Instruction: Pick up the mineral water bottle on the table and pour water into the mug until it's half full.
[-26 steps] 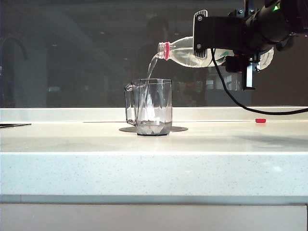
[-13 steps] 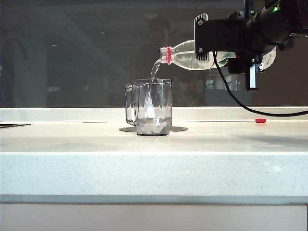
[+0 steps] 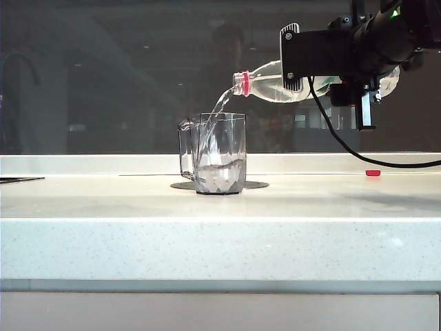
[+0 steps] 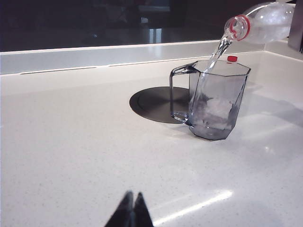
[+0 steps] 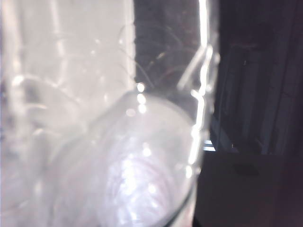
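Exterior view: right gripper [image 3: 313, 58] clamps mineral water bottle [image 3: 275, 81] near table's back edge, pouring water [image 3: 219, 107] into mug [image 3: 219, 153]; level off near half; left gripper [image 4: 131, 213] pressed together

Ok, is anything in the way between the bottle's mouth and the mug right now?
Nothing visible is. The right gripper holds the mineral water bottle tipped above the mug, and the water falls freely from its mouth into the open top. The left gripper is shut and low over the table, away from the mug.

Tilted mineral water bottle [image 3: 275, 81] streams water [image 3: 218, 105]; faceted mug [image 3: 219, 153] upright on table [image 3: 220, 241].
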You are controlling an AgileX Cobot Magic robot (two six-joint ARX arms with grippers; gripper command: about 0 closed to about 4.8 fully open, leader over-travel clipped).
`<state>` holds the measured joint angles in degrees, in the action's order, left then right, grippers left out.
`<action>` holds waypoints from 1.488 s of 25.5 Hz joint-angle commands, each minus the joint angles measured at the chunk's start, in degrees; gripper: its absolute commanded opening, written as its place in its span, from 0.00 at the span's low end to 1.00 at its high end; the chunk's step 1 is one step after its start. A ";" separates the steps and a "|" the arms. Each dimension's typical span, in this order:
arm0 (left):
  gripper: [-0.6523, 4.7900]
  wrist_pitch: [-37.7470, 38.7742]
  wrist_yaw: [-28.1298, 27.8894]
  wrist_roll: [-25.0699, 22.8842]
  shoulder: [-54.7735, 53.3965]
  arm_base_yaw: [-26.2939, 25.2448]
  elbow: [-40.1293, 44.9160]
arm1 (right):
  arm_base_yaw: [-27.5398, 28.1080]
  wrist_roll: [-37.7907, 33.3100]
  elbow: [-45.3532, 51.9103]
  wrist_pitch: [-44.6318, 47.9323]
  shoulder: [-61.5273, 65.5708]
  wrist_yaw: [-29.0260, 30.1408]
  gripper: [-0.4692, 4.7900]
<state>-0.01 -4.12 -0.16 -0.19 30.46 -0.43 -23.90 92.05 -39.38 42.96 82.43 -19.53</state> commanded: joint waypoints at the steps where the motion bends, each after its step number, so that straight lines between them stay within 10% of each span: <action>1: 0.11 -0.48 0.07 0.17 -0.02 0.02 -0.15 | -0.02 -0.24 -0.55 3.08 -0.61 -0.28 0.47; 21: 0.11 -0.48 0.07 0.17 -0.02 0.02 -0.15 | -0.04 -1.05 -0.52 0.35 -0.59 -0.22 0.47; 38: 0.11 -0.48 0.07 0.15 -0.02 0.02 -0.15 | -0.50 -28.81 -0.39 0.07 -0.61 -5.01 0.47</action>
<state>-0.01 -4.12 -0.16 -0.19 30.46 -0.43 -24.29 66.94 -39.38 41.01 82.43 -24.45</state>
